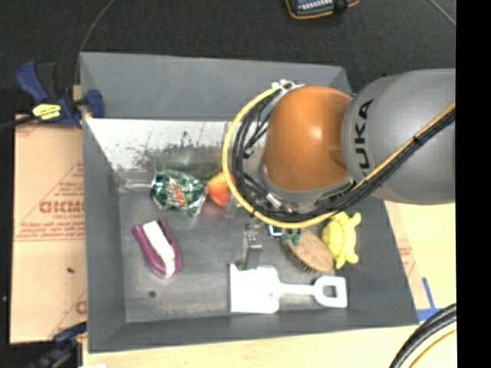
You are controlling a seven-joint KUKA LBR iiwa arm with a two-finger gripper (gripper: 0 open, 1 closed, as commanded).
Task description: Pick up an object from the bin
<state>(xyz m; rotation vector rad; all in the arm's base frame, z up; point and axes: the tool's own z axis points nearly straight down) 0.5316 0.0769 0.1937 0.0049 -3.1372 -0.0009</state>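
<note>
Pincer [249, 253] low mid-bin [103, 228], just above white scoop [257, 288] blade, likely lined up for top-down grab. Clenched or released: can't tell. Brush [308, 253], yellow toy [343, 238] crowd right side.

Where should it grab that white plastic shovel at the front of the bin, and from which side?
Probably the thin shaft of the white shovel, from straight above, closing front to back. It lies flat with the handle pointing right; the blade looks too wide, and the wooden brush sits close behind.

"KUKA" lettering on the grey arm [406, 140]
</note>
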